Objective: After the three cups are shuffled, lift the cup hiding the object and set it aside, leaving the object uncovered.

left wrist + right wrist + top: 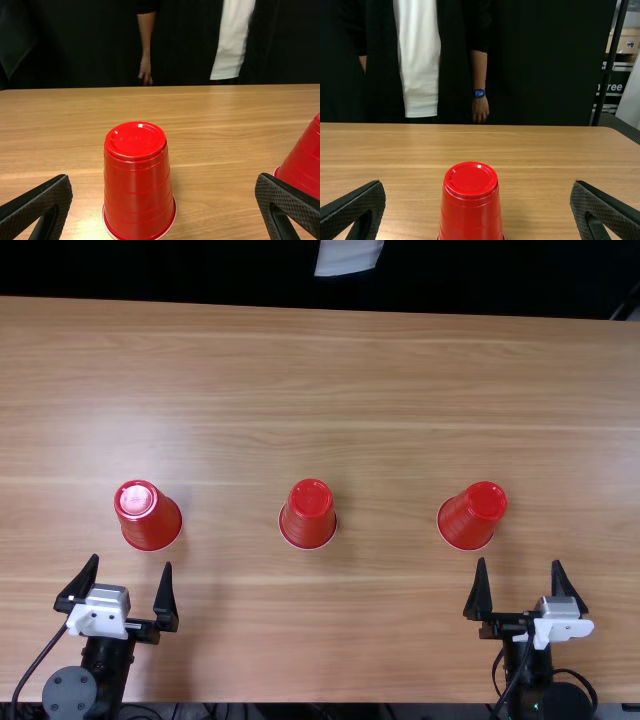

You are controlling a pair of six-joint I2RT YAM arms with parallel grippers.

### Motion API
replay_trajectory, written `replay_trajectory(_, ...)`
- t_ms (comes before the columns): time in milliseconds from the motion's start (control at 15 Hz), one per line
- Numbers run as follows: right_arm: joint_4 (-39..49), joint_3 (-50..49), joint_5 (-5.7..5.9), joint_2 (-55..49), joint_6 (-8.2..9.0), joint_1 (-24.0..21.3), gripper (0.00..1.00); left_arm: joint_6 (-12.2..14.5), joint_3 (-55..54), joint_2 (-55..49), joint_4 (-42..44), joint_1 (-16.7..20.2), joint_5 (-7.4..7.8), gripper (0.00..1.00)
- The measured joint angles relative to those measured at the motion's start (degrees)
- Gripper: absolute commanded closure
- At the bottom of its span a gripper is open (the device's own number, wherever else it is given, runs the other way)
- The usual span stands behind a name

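Three red plastic cups stand in a row across the middle of a light wooden desk [320, 380], well apart from each other: the left cup [149, 516], the middle cup [308, 514] and the right cup [472, 516]. Each is upside down, mouth flat on the desk, closed base pointing up, long axis upright. The left pincer [128, 565] sits on the near side of the left cup, fingers spread apart, touching nothing. The right pincer [518, 564] sits on the near side of the right cup, fingers likewise spread, holding nothing.
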Motion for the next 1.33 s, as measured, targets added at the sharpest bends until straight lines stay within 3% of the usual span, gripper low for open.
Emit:
replay_trajectory(200,-1.9,2.7,0.00,0.0,-0.13,0.0,0.00,-0.1,3.0,1.1,-4.4,0.0,-0.35,0.00)
replay_trajectory(400,-9.5,12.9,-0.02,1.5,-0.26,0.0,0.00,-0.2,18.6,11.8,-15.7,0.1,-0.44,0.00)
replay_trajectory(867,-36.1,42.8,-0.02,26.4,-3.26,0.0,0.00,-0.2,52.5,33.6,-44.9,1.7,-4.37,0.00)
replay_trajectory(1133,-52.2,57.9,-0.15,41.7,-3.69,0.0,0.00,-0.2,69.2,45.0,-63.5,1.7,-4.66,0.00)
replay_trajectory(1333,-62.0,66.0,-0.17,49.8,-3.69,0.0,0.00,-0.1,79.5,53.6,-71.4,1.7,-4.66,0.00)
